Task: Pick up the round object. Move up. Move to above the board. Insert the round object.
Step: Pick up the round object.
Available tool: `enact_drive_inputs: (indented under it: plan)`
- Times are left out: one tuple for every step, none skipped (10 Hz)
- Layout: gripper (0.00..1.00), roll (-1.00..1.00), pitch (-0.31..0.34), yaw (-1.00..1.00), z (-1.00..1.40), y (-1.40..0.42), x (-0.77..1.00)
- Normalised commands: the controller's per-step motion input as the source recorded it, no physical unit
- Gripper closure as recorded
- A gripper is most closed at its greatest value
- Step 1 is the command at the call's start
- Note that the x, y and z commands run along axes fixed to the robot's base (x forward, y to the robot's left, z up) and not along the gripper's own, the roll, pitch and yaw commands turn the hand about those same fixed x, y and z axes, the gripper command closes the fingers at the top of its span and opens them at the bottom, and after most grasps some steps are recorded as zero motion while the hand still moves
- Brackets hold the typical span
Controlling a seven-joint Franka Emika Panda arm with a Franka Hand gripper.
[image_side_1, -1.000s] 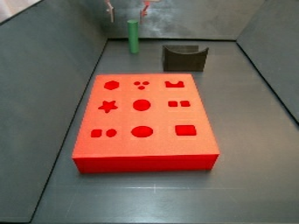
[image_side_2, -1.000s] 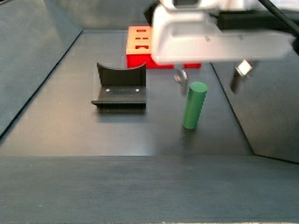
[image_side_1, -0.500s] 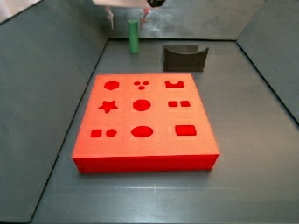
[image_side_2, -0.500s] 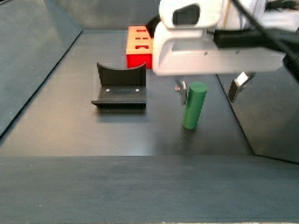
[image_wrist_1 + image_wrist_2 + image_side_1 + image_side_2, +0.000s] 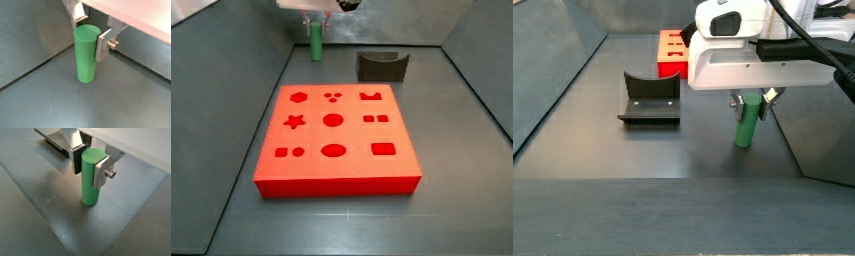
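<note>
The tabletop point(image 5: 458, 140) is a dark grey, matte sheet with grey walls around it. The red board point(image 5: 334, 139) lies flat on it, holes upward. Behind the board, apart from it, the dark grey notched block point(image 5: 382, 66) sits on the tabletop point(image 5: 660, 150). The green peg point(image 5: 747, 123) stands upright with its foot on the surface in both wrist views point(image 5: 85, 55) point(image 5: 91, 178), the hand point(image 5: 92, 36) around its top, pads at its sides.

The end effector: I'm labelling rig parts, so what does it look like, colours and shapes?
The end effector, at the green peg on the floor, has flat silver plate fingers with a small round screw. In a side view its body is a boxy white housing with black cables above.
</note>
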Motion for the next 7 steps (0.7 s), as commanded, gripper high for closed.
enact_drive_inputs:
  plan:
    - [1.00,0.00,0.000,0.00,0.00,0.00,0.00]
    - [1.00,0.00,0.000,0.00,0.00,0.00,0.00]
    - [1.00,0.00,0.000,0.00,0.00,0.00,0.00]
    - [1.00,0.00,0.000,0.00,0.00,0.00,0.00]
    - [1.00,0.00,0.000,0.00,0.00,0.00,0.00]
    - [1.00,0.00,0.000,0.00,0.00,0.00,0.00]
    - [1.00,0.00,0.000,0.00,0.00,0.00,0.00]
